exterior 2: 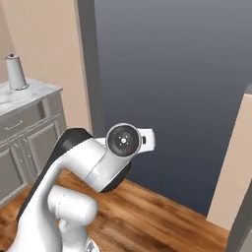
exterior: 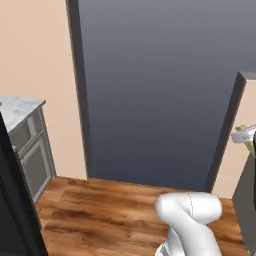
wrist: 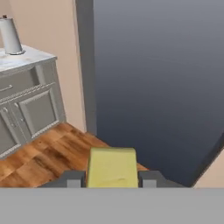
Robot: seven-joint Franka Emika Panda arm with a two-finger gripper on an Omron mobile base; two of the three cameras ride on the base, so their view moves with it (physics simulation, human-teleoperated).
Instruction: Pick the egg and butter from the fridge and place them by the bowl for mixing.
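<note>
One butter block, yellow, clamped between end effector fingertips, carried clear of floor for transit to bowl. Grey cabinet bench ahead-left of end effector, grey canister standing on it. Dark doorway directly ahead.

A wide, dark blue-grey doorway with a grey frame lies straight ahead of the pincer. Peach walls flank it. Wooden plank floor lies below. To the pincer's left stand grey cabinets under a pale marble worktop, carrying a grey canister.
</note>
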